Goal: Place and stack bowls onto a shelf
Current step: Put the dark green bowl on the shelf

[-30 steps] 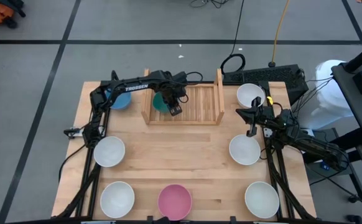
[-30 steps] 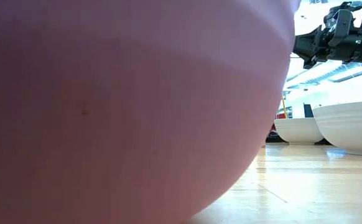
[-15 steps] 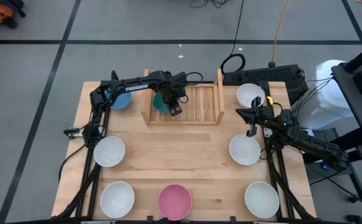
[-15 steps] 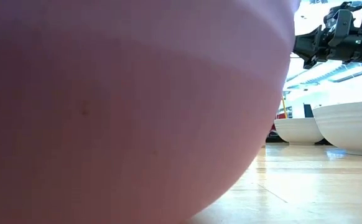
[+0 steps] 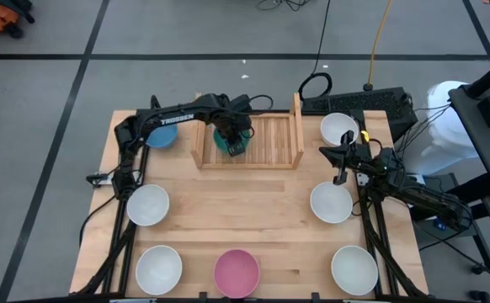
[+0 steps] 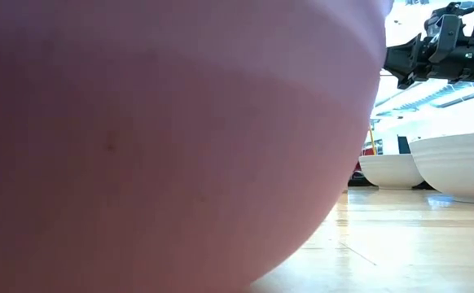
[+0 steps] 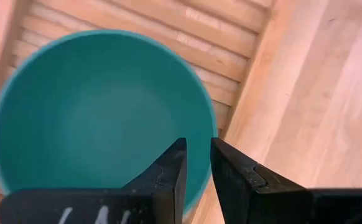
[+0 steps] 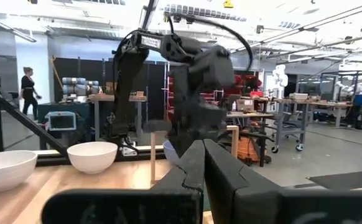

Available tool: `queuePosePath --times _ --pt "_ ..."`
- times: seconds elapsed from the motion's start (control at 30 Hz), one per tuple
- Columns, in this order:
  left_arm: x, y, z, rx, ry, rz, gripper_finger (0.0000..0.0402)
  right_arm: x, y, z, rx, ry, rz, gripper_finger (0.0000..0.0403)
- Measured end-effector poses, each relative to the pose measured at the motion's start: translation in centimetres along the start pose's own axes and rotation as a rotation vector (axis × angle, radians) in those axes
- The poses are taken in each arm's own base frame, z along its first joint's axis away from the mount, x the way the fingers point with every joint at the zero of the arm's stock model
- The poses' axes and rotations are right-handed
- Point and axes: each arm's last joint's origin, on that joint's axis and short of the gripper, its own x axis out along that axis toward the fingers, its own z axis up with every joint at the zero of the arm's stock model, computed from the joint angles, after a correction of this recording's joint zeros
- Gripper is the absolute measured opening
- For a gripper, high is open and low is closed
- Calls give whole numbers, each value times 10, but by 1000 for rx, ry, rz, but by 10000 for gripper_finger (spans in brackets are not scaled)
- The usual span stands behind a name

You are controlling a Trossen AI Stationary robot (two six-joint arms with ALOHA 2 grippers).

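The teal bowl [image 5: 220, 137] is at the left end of the light-wood shelf [image 5: 270, 139], over its slats [image 7: 218, 37]. My left gripper [image 5: 235, 145] is above the bowl's near right rim and part open. The blue bowl [image 5: 162, 135] stands left of the shelf, partly under the left arm. My right gripper [image 5: 339, 175] is shut and empty, hovering between two white bowls [image 5: 339, 128] [image 5: 331, 202]. The pink bowl [image 5: 237, 272] stands at the near edge and fills the low view [image 6: 139, 146]. My left gripper has nothing between its two fingers. The fingers come from above, pointing down. The bowl is level over the slats; I cannot tell whether it rests on them.
More white bowls stand at the left [image 5: 148, 204], near left [image 5: 159, 269] and near right [image 5: 354, 269]. The shelf's upright side panels [image 5: 197, 126] [image 5: 297, 126] flank the slats. The shelf's middle and right are bare. A person walks in the room far behind [image 8: 28, 84].
My left gripper has moved a little up over the teal bowl and covers more of it now. The blue bowl is still partly under the left arm.
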Motion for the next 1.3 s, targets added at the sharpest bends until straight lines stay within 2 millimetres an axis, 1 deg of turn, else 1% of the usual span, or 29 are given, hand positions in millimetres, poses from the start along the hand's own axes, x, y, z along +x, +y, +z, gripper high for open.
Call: queuePosePath --times 0.13,0.23,0.33,0.47,0.53,0.63,0.67,0.77,0.87,1.1,1.3 --pt "-15 -1 0 -9 -48 16 79 0 0 0 -7 -1 1 0" --pt "-24 -3 2 -57 -101 15 79 0 0 0 -7 1 1 0" --pt "-25 -7 10 -68 -178 11 79 0 0 0 -7 0 0 0" --pt "-25 -14 18 -14 -261 9 77 0 0 0 -7 -1 1 0" --pt "-26 -16 21 2 -286 8 63 0 0 0 -7 -1 1 0" --pt "-26 -17 23 -3 -310 6 19 0 0 0 -7 -1 0 0" --pt "-26 -17 24 -19 -316 4 10 0 0 0 -7 -1 0 0" --pt "-27 -16 25 -40 -330 2 5 0 0 0 -7 -1 0 0" --pt "-22 -17 27 -39 -333 -9 4 0 0 0 -7 -1 0 0" --pt "8 -20 30 -71 -266 -47 2 0 0 0 -7 -2 0 0" --pt "26 -18 31 -87 -233 -29 1 0 0 0 -7 -2 0 0"
